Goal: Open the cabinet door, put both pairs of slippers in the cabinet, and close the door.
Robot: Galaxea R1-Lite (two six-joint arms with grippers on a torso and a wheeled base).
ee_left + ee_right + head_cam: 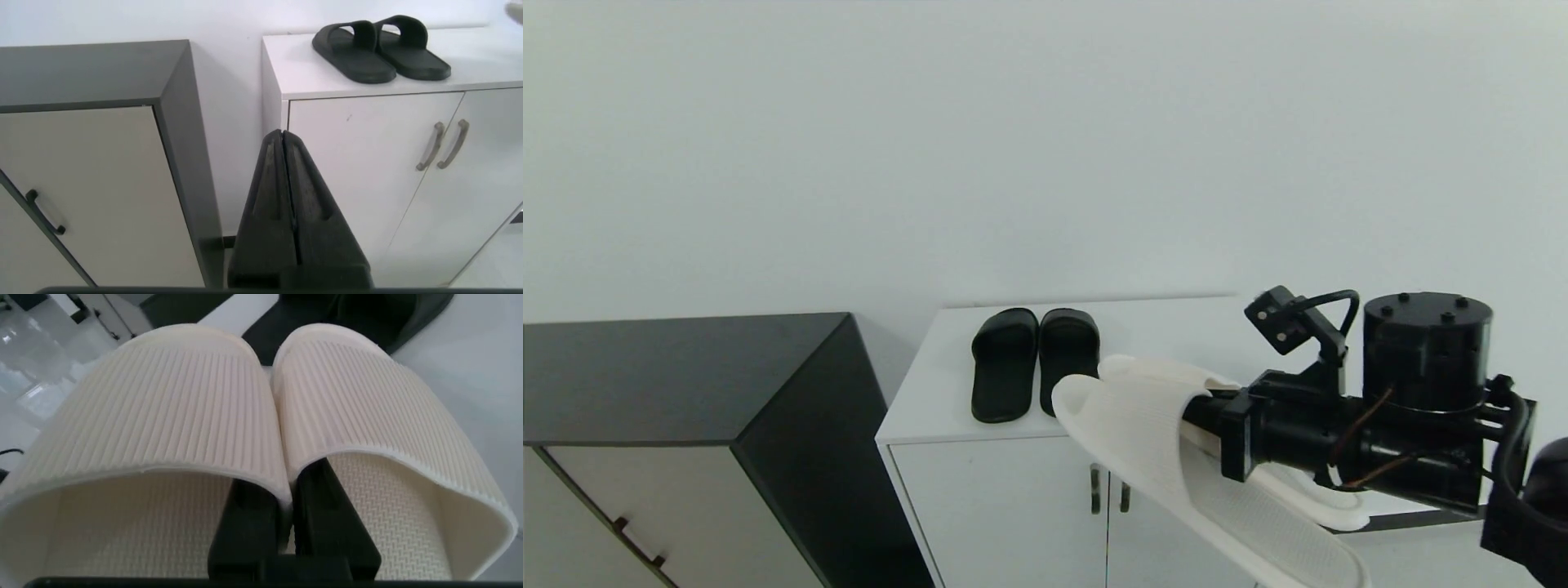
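Observation:
A pair of black slippers (1033, 363) (380, 49) lies side by side on top of the white cabinet (1176, 327) (368, 139). Both cabinet doors are shut, their two handles (1107, 488) (445, 144) meeting at the middle. My right gripper (1201, 416) (288, 490) is shut on the inner edges of a pair of white ribbed slippers (1143, 425) (204, 408). It holds them in the air over the cabinet's front edge, just right of the black pair. My left gripper (283, 143) is shut and holds nothing, low down in front of the gap between the two cabinets.
A dark cabinet (686, 367) (82, 73) with a pale front and a black handle (637, 543) stands left of the white one. A plain wall runs behind both. The white cabinet's top is bare to the right of the black slippers.

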